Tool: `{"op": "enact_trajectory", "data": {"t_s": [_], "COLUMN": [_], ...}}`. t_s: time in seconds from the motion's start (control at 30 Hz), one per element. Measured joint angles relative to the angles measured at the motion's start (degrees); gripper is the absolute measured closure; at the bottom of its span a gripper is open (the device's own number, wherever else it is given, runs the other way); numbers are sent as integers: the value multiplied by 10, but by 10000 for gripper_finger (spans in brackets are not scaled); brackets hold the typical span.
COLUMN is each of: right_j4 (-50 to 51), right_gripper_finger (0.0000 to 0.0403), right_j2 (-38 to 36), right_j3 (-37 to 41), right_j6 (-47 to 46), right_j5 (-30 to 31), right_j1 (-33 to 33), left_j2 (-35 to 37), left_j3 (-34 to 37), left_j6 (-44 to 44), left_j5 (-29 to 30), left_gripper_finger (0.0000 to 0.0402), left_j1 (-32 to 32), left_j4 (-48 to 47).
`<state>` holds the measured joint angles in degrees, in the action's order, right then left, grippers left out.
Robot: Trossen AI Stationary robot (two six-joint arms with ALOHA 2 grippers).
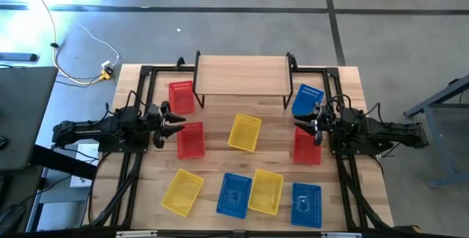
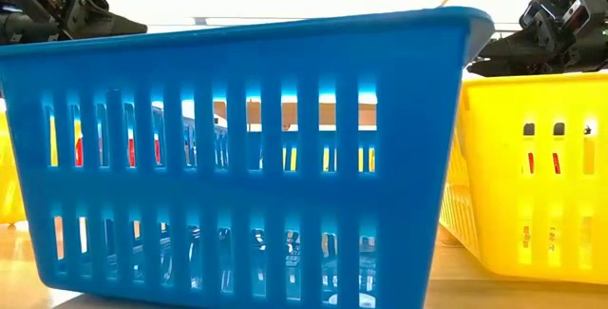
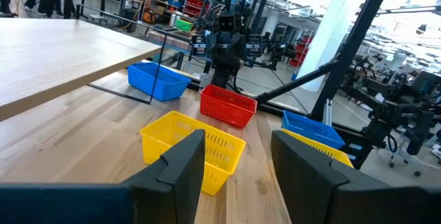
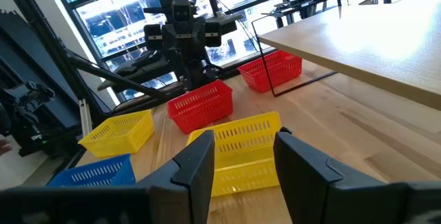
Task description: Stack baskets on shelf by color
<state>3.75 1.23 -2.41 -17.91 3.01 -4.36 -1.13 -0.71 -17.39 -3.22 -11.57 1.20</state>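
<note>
Wooden tabletop (image 1: 220,157) carries everything we log, taken largest first. At its far edge stands the shelf (image 1: 242,75), light wood top on thin black legs; we see nothing on its top.

All nine baskets lie on the tabletop, and each one whose inside we can see is empty. Red: one (image 1: 181,96) by the shelf's left leg, one (image 1: 190,140) just in front of the left gripper, one (image 1: 307,146) just in front of the right gripper. Yellow: one (image 1: 245,132) mid-table between the two arms, one (image 1: 182,192) at the near left, one (image 1: 266,191) in the near row. Blue: one (image 1: 307,99) tilted by the shelf's right leg, one (image 1: 234,195) touching the near-row yellow one, one (image 1: 306,205) at the near right. The low view is filled by a blue basket wall, so we read little else there.

Left gripper (image 1: 178,119) sits at the table's left side, fingers spread with nothing between them; in its wrist view the mid-table yellow basket lies ahead of the fingertips, apart from them. Right gripper (image 1: 299,125) sits at the right side, fingers likewise spread and empty, facing that same yellow basket from the opposite side.
</note>
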Motion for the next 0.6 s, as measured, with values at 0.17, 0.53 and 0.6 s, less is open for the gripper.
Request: {"op": "enact_trajectory", "data": {"t_s": [0.17,0.53,0.6], "right_j4": [0,0,0], "right_gripper_finger": [268,268,268], "right_j2": [0,0,0], "right_j3": [0,0,0], "right_j6": [0,0,0], "right_j5": [0,0,0], "right_j1": [0,0,0], "left_j2": [0,0,0], "left_j3": [0,0,0], "left_j6": [0,0,0], "left_j5": [0,0,6], "left_gripper_finger": [243,243,243], "left_j1": [0,0,0], "left_j4": [0,0,0]}}
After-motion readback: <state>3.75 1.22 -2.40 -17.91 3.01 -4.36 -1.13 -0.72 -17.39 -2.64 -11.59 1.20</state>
